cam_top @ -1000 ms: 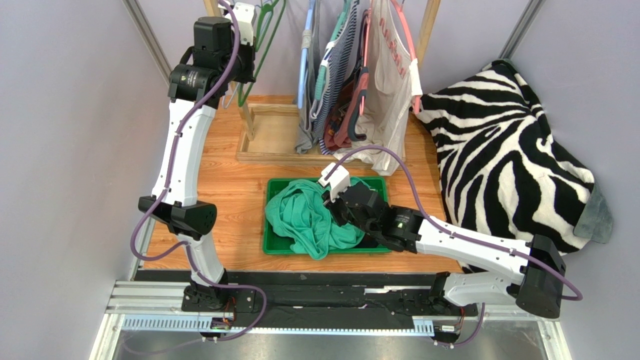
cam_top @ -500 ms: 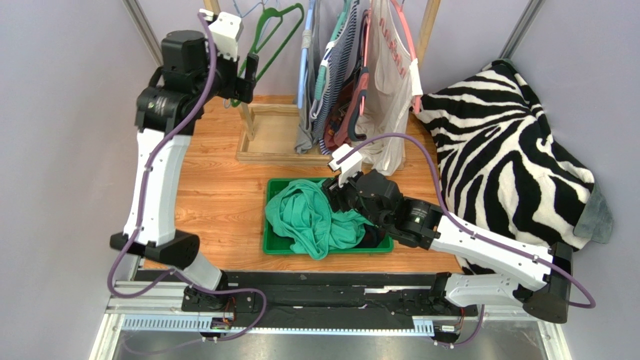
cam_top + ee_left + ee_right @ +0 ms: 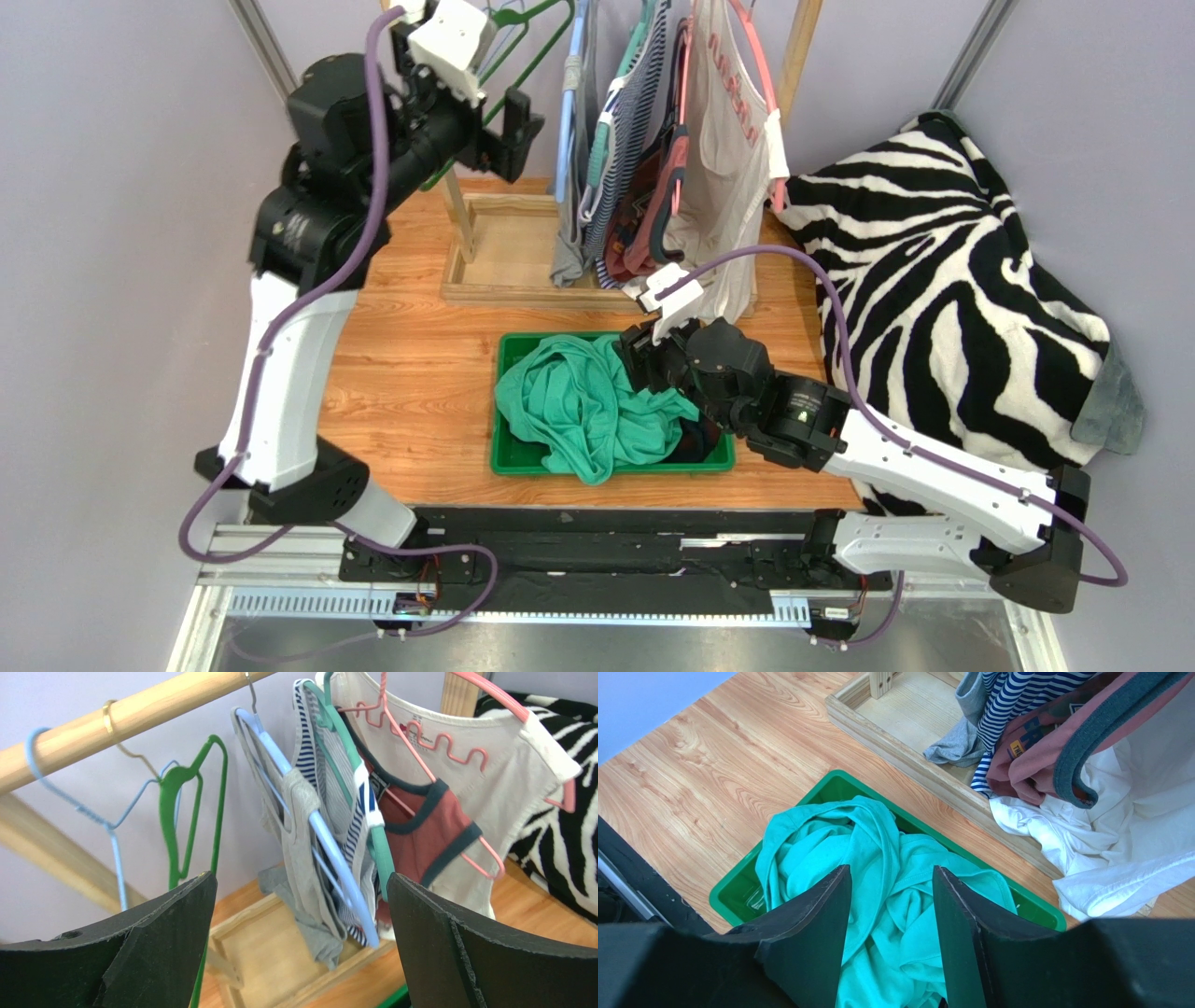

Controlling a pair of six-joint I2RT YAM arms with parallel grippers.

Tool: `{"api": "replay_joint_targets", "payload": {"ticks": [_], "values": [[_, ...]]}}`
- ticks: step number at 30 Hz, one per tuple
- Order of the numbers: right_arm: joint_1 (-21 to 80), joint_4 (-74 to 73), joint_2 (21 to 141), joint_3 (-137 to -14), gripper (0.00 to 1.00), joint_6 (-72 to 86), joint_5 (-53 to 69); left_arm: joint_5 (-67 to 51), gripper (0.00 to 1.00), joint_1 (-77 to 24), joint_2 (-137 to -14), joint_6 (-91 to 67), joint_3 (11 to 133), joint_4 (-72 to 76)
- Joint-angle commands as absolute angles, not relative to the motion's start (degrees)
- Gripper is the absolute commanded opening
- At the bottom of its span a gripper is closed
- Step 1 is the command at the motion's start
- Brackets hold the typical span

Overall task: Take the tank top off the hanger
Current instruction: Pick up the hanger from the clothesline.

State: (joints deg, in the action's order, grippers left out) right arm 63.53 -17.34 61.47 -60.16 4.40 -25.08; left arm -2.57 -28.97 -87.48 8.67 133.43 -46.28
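Note:
The teal tank top (image 3: 582, 406) lies crumpled in the green bin (image 3: 501, 455), off any hanger. My right gripper (image 3: 638, 367) hovers over it, open, with nothing between its fingers; its wrist view shows the teal cloth (image 3: 878, 847) below the gap of the gripper (image 3: 891, 870). The bare green hanger (image 3: 184, 812) hangs on the wooden rail (image 3: 140, 710). My left gripper (image 3: 516, 123) is up by the rail, to the right of that hanger (image 3: 530, 49). It stands wide open and empty (image 3: 300, 876).
A bare light-blue wire hanger (image 3: 105, 812) hangs left of the green one. Further right on the rail hang a grey top (image 3: 302, 833), a striped one (image 3: 351, 798) and a maroon and white one (image 3: 435, 805). A zebra blanket (image 3: 954, 280) lies at the right. The rack's wooden base (image 3: 512, 259) is behind the bin.
My left gripper opened, let go of the green hanger and swung right along the rail. My right gripper opened, released the tank top in the bin and rose slightly.

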Motion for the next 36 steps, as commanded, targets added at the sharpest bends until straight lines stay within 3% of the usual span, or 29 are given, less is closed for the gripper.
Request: {"api": "replay_joint_targets", "payload": {"ticks": [1,7,15,20,21,23,29,32,33,36], "values": [[64.33,-17.66,58.54,-60.12,0.50,6.50,-27.07,-3.42,0.99,-29.18,-93.59,4.14,134.99,-37.10],[65.21,-19.60,56.17,-59.68,0.49,7.12,-27.95,-2.56,0.99,-29.18,-103.44,-2.02,144.57,-36.30],[65.57,-20.83,53.61,-57.75,0.46,8.09,-28.56,2.19,0.97,-29.09,-108.37,-0.53,144.06,-33.31],[65.65,-21.80,52.91,-56.96,0.44,8.00,-29.27,2.20,0.65,-28.92,-107.93,-0.09,141.77,-33.13],[65.57,-21.88,52.48,-56.87,0.44,8.00,-29.27,2.28,0.51,-28.92,-107.84,-0.09,141.59,-33.13],[65.57,-22.23,52.03,-56.34,0.43,8.26,-29.53,2.28,0.38,-28.92,-107.49,1.39,141.33,-33.13],[65.57,-23.29,49.75,-55.55,0.37,8.53,-30.85,2.73,0.28,-28.92,-107.14,3.16,141.06,-33.31],[65.57,-23.90,48.69,-55.28,0.35,8.70,-31.55,2.73,0.17,-28.92,-106.70,4.22,141.06,-33.57],[65.57,-24.08,48.43,-55.11,0.34,8.70,-31.81,2.64,0.08,-28.92,-106.44,4.57,141.24,-33.75],[65.65,-24.17,47.64,-54.76,0.34,8.79,-32.17,2.20,0.07,-28.92,-105.91,5.27,141.24,-35.24]]}}
